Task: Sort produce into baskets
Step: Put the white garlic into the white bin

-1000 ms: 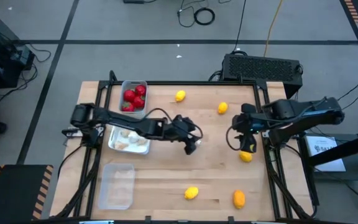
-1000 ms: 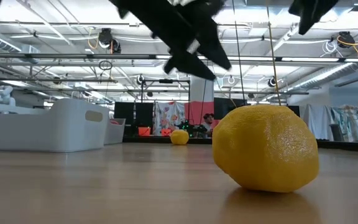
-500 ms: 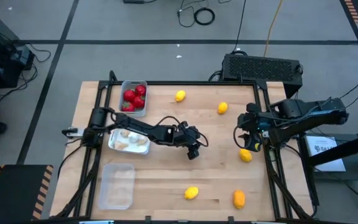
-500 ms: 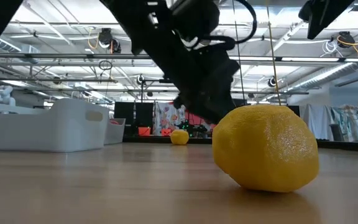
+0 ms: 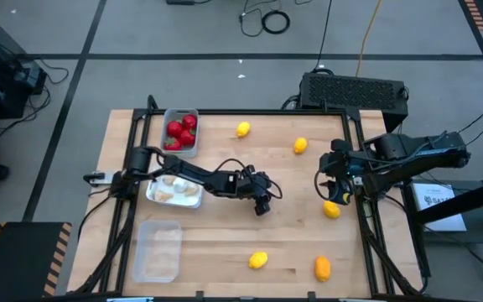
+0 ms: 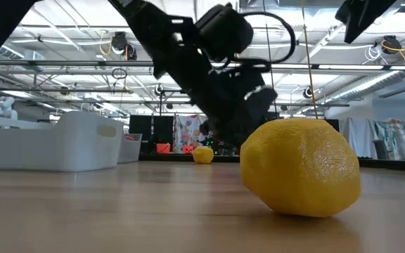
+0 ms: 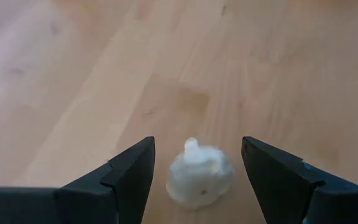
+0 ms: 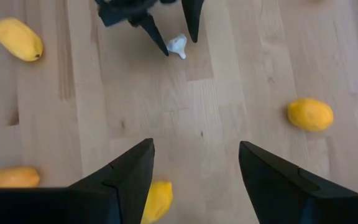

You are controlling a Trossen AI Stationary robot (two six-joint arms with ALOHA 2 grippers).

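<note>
— What is being straddled at the middle of the wooden desk (image 5: 225,226)?

— A small whitish garlic-like bulb (image 7: 200,177) is being flanked by the left gripper (image 7: 197,180); its jaws are being kept released, either side of the bulb, which is lying on the desk.

— And the right gripper (image 8: 194,180)?

— It is being held above a yellow lemon-like oval (image 5: 331,210) near the desk's right edge, jaws released, nothing grasped.

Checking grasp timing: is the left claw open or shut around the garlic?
Open. In the left wrist view the left claw has a finger each side of the garlic, with wood showing between.
</note>
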